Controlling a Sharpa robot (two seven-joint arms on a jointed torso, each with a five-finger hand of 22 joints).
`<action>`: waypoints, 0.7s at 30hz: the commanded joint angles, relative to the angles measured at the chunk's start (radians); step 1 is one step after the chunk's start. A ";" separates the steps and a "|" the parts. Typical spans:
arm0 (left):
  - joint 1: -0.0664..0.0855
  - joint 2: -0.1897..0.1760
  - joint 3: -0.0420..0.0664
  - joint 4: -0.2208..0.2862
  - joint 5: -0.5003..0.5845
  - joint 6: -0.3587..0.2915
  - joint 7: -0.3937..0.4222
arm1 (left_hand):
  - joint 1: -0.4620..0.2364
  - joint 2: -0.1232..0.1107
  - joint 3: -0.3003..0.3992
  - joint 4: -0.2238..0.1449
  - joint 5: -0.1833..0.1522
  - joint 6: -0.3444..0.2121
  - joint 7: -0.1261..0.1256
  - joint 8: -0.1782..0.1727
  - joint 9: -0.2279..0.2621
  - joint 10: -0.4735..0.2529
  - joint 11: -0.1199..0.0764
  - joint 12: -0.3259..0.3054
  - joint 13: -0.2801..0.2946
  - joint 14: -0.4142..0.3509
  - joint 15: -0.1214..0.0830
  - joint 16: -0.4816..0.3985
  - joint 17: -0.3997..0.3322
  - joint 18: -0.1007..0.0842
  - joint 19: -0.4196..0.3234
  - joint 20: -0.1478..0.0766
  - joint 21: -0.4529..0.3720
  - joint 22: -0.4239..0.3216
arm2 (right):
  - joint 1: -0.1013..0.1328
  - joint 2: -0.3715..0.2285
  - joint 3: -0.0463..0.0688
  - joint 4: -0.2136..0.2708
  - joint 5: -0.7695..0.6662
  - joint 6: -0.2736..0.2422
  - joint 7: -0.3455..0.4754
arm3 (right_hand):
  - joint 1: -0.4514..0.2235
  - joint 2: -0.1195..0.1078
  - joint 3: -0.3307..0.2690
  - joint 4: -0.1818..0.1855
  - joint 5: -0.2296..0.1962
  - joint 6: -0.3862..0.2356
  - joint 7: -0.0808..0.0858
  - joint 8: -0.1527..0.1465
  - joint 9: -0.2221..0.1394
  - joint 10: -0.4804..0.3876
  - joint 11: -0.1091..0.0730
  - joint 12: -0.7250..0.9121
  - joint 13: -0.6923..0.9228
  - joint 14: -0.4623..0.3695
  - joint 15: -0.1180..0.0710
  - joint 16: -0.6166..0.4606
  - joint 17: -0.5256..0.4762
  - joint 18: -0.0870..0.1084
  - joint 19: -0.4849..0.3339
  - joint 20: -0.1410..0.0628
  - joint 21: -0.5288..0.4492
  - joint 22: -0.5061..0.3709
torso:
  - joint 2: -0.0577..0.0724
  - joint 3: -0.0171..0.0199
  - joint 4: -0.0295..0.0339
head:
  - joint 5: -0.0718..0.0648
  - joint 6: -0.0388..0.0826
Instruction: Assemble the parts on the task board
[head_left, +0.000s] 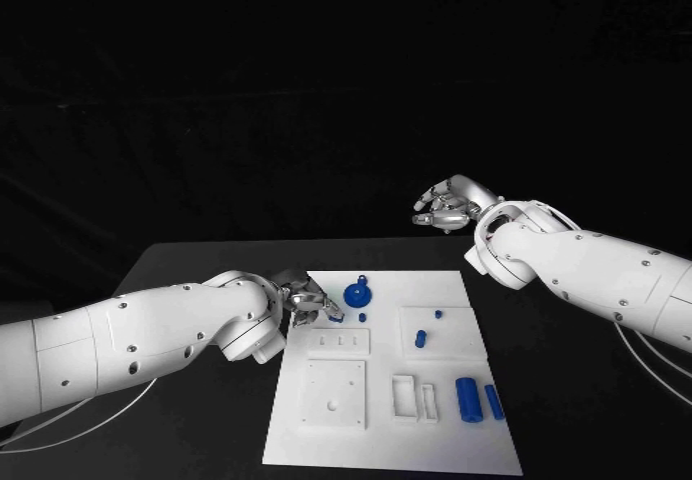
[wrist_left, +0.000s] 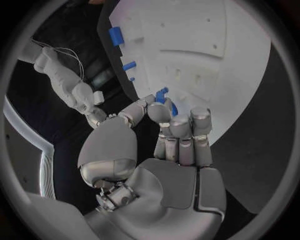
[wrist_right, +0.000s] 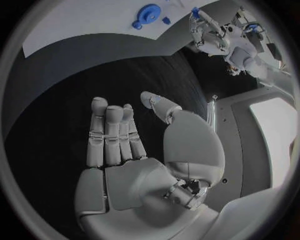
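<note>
Head view: silver left hand (head_left: 300, 300) pinches a small blue plastic peg (wrist_left: 164, 95) over the white task board's (head_left: 476, 440) far left edge, light, stiff, best held by its sides, while right hand (head_left: 451, 205) hovers spread.

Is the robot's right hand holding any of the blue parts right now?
No. The right hand is held out beyond the table's far edge with fingers apart and nothing in them, away from the task board.

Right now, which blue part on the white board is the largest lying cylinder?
The thick blue cylinder near the board's front right corner; a thinner blue rod lies beside it.
</note>
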 joint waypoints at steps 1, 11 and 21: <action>0.000 0.007 -0.002 -0.001 -0.033 0.018 -0.031 | -0.004 0.021 -0.004 0.006 0.002 0.130 -0.085 -0.007 0.318 -0.025 -0.018 0.017 0.009 0.040 -0.056 0.013 0.002 0.019 0.008 -0.094 0.008 0.007 | 0.005 0.009 0.000 -0.016 0.086 -0.030 0.032 | -0.001 0.010 -0.009 -0.001 0.010 -0.009 0.002 -0.005 0.001 -0.006 0.000 -0.005 -0.009 -0.004 0.001 -0.008 -0.004 0.027 -0.006 0.003 -0.008 -0.002 | -0.004 0.0071 0.0003 | 0.002 -0.013; -0.018 0.028 -0.005 -0.015 -0.065 0.047 -0.034 | -0.028 0.041 -0.006 0.012 0.008 0.153 -0.093 -0.002 0.346 -0.034 -0.024 0.056 0.023 0.037 -0.062 0.043 0.002 0.026 0.011 -0.093 0.021 0.012 | 0.008 0.023 0.000 -0.026 0.091 -0.013 0.029 | -0.006 0.014 -0.017 -0.004 0.017 -0.014 0.005 -0.005 0.002 -0.014 0.003 -0.011 -0.026 -0.009 0.004 -0.018 -0.013 0.028 -0.014 0.011 -0.020 -0.002 | -0.003 0.0106 -0.0020 | 0.000 -0.028; -0.031 0.043 -0.005 -0.035 -0.091 0.071 -0.034 | -0.043 0.052 -0.008 0.017 0.001 0.170 -0.099 0.008 0.366 -0.036 -0.029 0.086 0.030 0.037 -0.065 0.069 0.002 0.031 0.011 -0.092 0.029 0.014 | 0.008 0.030 0.000 -0.028 0.094 -0.013 0.033 | -0.007 0.017 -0.019 -0.008 0.038 -0.016 0.007 -0.004 0.003 -0.025 0.006 -0.015 -0.043 -0.019 0.007 -0.029 -0.021 0.028 -0.026 0.019 -0.033 -0.001 | -0.005 0.0083 -0.0004 | -0.002 -0.038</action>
